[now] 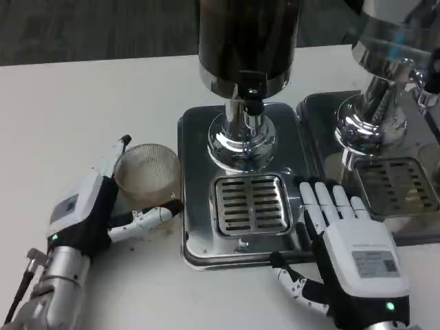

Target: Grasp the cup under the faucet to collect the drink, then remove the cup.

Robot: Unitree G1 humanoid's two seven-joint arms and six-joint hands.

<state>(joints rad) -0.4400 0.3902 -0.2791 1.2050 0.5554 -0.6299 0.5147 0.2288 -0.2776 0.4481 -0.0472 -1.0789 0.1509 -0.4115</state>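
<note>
Left hand [86, 213] wraps the clear cup [146, 174], fingers on its far-left side and thumb on its near side, but it is only starting to close and is not yet clamped on the cup; the cup stands on the table [82, 110] just left of the steel tray [240, 199], not yet under the faucet [252, 103]. Right hand [347, 240] lies flat, palm down, fingers apart and holding nothing, at the tray's near right corner beside the drip grate [251, 204], probably waiting.
</note>
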